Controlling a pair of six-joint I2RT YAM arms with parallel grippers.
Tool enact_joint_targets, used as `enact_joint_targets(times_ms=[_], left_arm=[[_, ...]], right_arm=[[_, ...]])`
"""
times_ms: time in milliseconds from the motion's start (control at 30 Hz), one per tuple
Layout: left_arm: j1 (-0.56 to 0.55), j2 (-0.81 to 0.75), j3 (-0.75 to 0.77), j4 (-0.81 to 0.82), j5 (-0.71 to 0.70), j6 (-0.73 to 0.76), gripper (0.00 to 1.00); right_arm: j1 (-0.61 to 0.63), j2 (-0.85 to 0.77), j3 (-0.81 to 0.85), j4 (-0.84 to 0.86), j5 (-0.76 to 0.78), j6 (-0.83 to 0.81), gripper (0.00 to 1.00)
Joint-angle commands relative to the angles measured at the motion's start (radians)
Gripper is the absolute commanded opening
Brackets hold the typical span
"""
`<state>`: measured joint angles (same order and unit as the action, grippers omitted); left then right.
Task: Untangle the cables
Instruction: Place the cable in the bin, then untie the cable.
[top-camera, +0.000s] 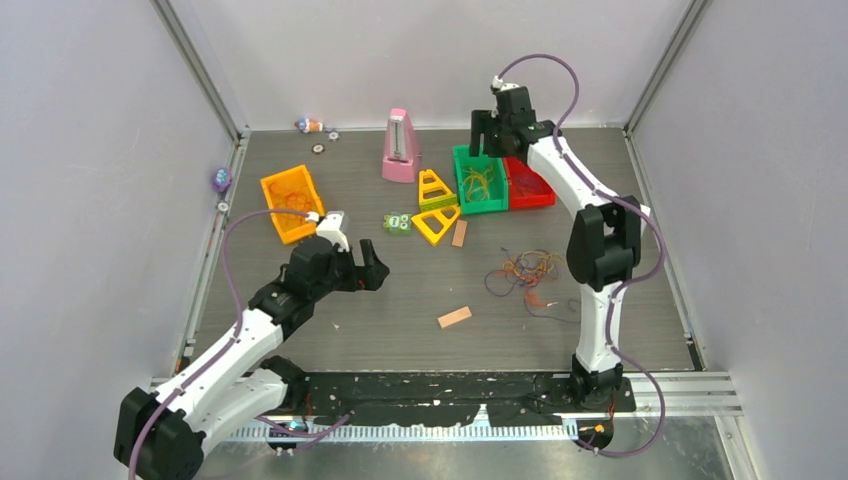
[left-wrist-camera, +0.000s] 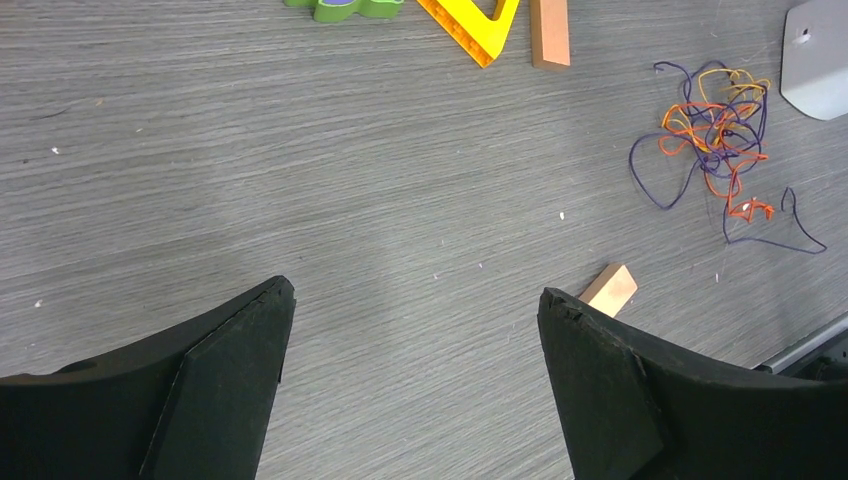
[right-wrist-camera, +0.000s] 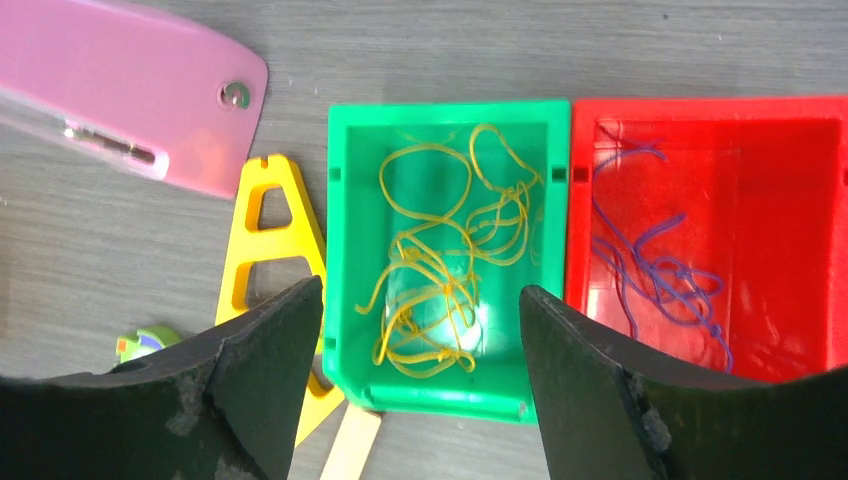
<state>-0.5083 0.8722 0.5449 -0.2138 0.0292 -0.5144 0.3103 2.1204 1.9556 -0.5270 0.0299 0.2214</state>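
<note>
A loose tangle of orange, yellow and purple cables (top-camera: 525, 272) (left-wrist-camera: 715, 130) lies on the grey table, right of centre. Sorted yellow cables (right-wrist-camera: 440, 270) rest in the green bin (right-wrist-camera: 450, 108) (top-camera: 480, 205), and purple cables (right-wrist-camera: 655, 275) in the red bin (right-wrist-camera: 700, 105) (top-camera: 530, 198). My right gripper (top-camera: 492, 145) (right-wrist-camera: 421, 285) hovers open over the green bin, nothing between its fingers. My left gripper (top-camera: 362, 268) (left-wrist-camera: 415, 300) is open and empty above bare table, well left of the tangle.
An orange bin (top-camera: 292, 203) sits at the left. A pink metronome (top-camera: 402, 148), two yellow triangles (top-camera: 436, 205) and a green toy (top-camera: 397, 222) lie near the green bin. Wooden blocks lie at centre (top-camera: 459, 233) and nearer the front (top-camera: 454, 317) (left-wrist-camera: 610, 288).
</note>
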Motion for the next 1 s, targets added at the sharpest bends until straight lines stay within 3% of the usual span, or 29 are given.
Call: enact_joint_targets(times_ms=[0, 267, 433, 500, 600, 833, 967], left_arm=[[0.002, -0.025, 0.036, 0.005, 0.023, 0.022, 0.93], [0.001, -0.027, -0.002, 0.064, 0.074, 0.028, 0.98], [-0.001, -0.025, -0.042, 0.176, 0.16, 0.046, 1.0], [-0.001, -0.026, -0.057, 0.205, 0.17, 0.048, 1.0], [-0.001, -0.02, -0.079, 0.254, 0.174, 0.05, 0.99], [-0.021, 0.027, -0.172, 0.494, 0.246, 0.058, 1.0], [-0.036, 0.061, -0.225, 0.619, 0.276, 0.094, 1.0]], right_arm=[[0.0, -0.16, -0.154, 0.068, 0.021, -0.028, 0.8], [0.001, -0.528, -0.734, 0.233, -0.007, -0.017, 0.8], [0.001, -0.689, -0.953, 0.277, -0.075, 0.009, 0.79], [0.002, -0.762, -1.052, 0.298, -0.105, 0.034, 0.82], [0.004, -0.9, -1.203, 0.279, -0.019, 0.091, 0.96], [0.004, -1.119, -1.353, 0.11, 0.244, 0.187, 0.97], [0.004, -1.104, -1.374, 0.095, 0.205, 0.229, 0.98]])
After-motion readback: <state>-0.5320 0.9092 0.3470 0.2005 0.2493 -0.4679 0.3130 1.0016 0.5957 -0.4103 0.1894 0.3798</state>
